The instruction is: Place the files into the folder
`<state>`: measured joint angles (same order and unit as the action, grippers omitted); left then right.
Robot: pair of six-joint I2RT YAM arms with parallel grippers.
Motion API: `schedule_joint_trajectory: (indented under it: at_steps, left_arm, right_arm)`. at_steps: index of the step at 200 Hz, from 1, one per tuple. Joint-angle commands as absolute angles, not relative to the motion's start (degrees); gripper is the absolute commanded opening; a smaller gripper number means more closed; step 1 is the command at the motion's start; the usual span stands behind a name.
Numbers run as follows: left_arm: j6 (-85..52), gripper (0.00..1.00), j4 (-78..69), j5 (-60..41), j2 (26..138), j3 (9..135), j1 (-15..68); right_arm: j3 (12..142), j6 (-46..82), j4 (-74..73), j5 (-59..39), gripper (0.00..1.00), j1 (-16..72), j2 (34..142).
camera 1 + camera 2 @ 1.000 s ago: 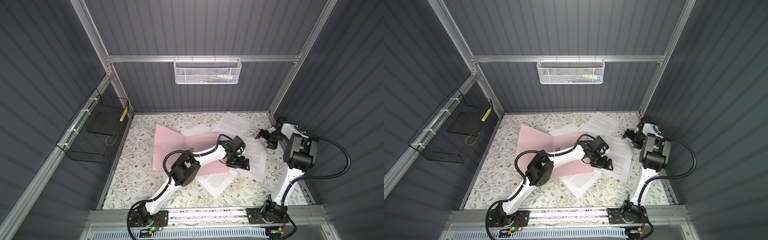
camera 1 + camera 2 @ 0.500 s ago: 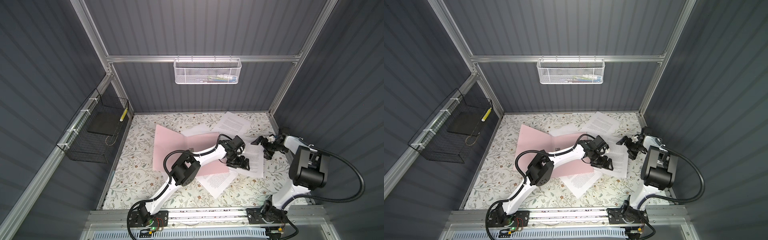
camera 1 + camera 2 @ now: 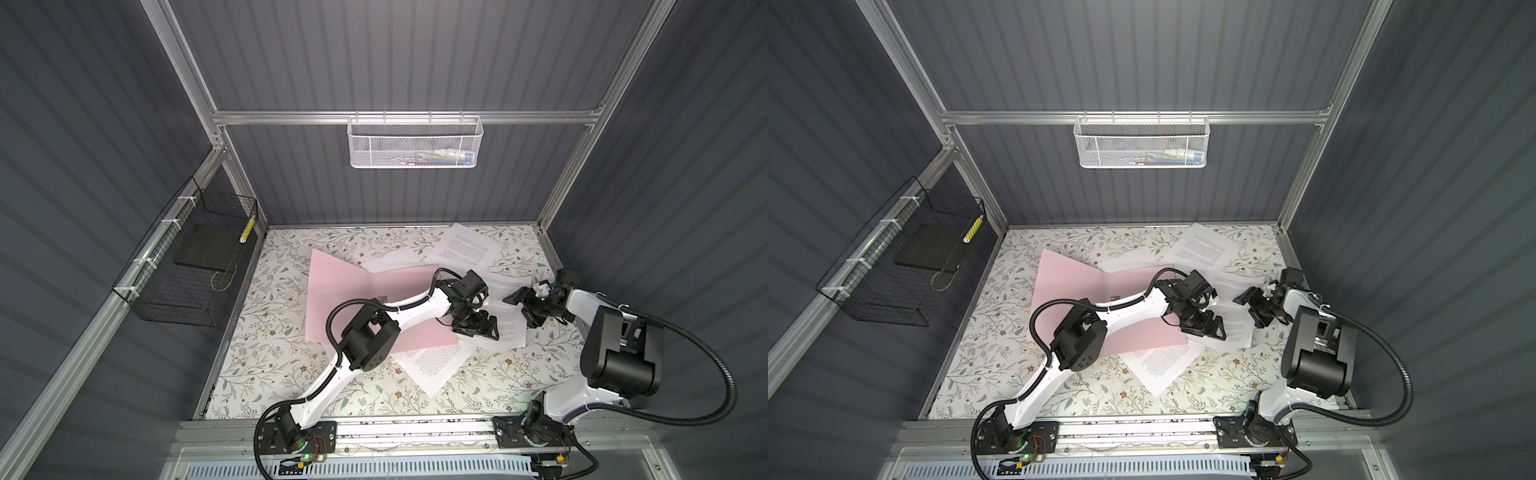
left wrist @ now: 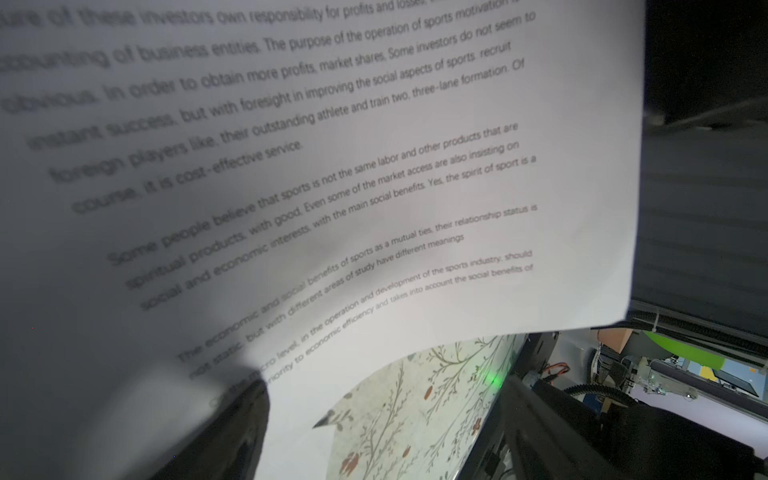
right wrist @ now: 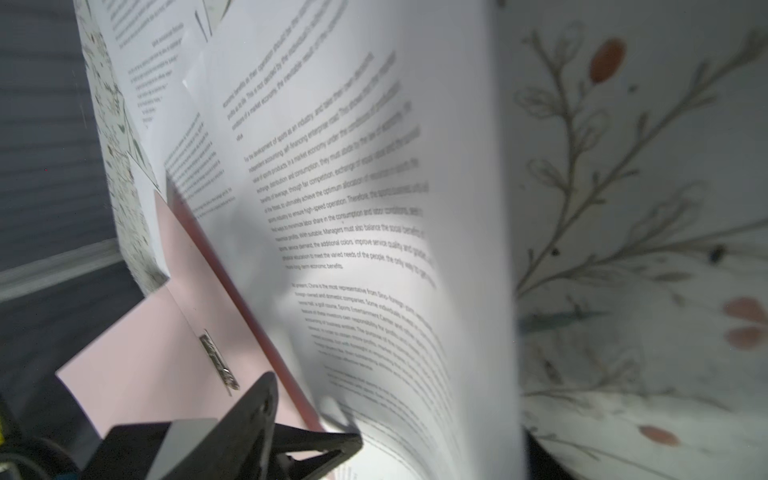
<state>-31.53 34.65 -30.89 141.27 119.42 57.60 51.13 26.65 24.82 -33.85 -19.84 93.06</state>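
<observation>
**Left gripper wide open on a sheet, right gripper at the same sheet's other edge**

The left gripper [image 3: 476,328] points down and to the near right, with its jaws standing wide apart over the left part of the middle sheet [image 3: 506,328]. In the left wrist view this sheet bows up off the table [image 3: 282,332], and one finger [image 4: 232,436] shows dark at its lower edge. The left arm [image 3: 370,336] runs from its base at the near edge diagonally to the far right. It crosses the folder [image 3: 345,291], with its elbow over the folder's near part and its wrist bent downward.

The right gripper [image 3: 524,309] points left at the right edge of the same sheet. In both top views a gap shows between its jaws. In the right wrist view both fingers are visible, one only in part, its tip against the curled paper, so a firm grip cannot be told. The right arm [image 3: 615,349] rises from its base at the near right, with its elbow high and its forearm reaching to the far left.

The folder lies open and flat, left of centre. Its long axis slants from the far left to the near right, and its clip [image 5: 218,359] sits at the crease. The files [image 3: 1204,249] lie loose to its right and overlap each other. One is at the far right, one pokes out from under the folder's near edge, and the middle sheet lies lengthwise from the far side to the near side between the grippers.
</observation>
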Motion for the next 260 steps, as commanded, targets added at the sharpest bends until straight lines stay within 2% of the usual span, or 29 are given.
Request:
schedule_joint_trajectory:
  at_steps: [1,15,69,89,110,116,134,148,165,184,218,236,260]
  left_arm:
    - [-30.8,0.88,37.44,-29.18,143.04,117.09,57.01]
    - [-30.84,0.88,37.44,-29.46,142.85,117.03,56.92]
    - [-32.46,0.89,36.79,-34.29,141.6,121.32,55.76]
    - [-33.05,0.89,37.82,-37.38,139.94,125.72,54.44]
    - [-32.21,0.93,38.27,-36.13,132.91,128.42,52.99]
    - [-31.75,0.99,38.6,-35.4,130.36,128.19,52.33]
    - [-30.56,1.0,39.84,-31.53,120.95,122.28,49.71]
    - [-28.67,1.0,40.89,-25.18,111.75,112.96,46.79]
    - [-25.37,1.0,46.66,-11.13,101.11,103.32,43.1]
    - [-23.78,1.0,54.34,-1.52,91.84,97.08,37.34]
    - [-22.74,1.0,64.57,7.51,80.75,91.16,27.16]
    - [-22.34,1.0,66.76,7.66,78.61,88.07,21.46]
    - [-22.07,1.0,64.42,0.6,76.12,82.5,12.02]
  right_arm:
    - [49.79,26.0,24.65,-31.28,0.56,-19.91,90.87]
    - [48.81,26.02,24.19,-30.29,0.49,-19.87,89.4]
    - [48.36,24.87,24.95,-31.26,0.0,-19.89,89.11]
    - [48.08,25.04,24.93,-31.92,0.0,-19.9,87.54]
    - [48.72,25.37,25.29,-34.05,0.0,-19.79,84.07]
    - [49.22,25.54,25.84,-34.1,0.0,-19.65,82.83]
    - [51.46,25.53,28.1,-32.78,0.0,-18.73,78.61]
    - [54.28,25.32,30.77,-31.96,0.0,-17.93,75.64]
    - [58.25,24.5,34.41,-30.13,0.0,-15.56,72.58]
    - [63.39,23.51,37.68,-27.37,0.0,-9.57,70.46]
    - [73.2,24.29,38.96,-25.92,0.0,3.21,72.57]
    - [77.81,25.84,37.53,-28.18,0.0,8.56,75.86]
    - [82.54,27.95,33.1,-33.89,0.0,13.92,80.22]
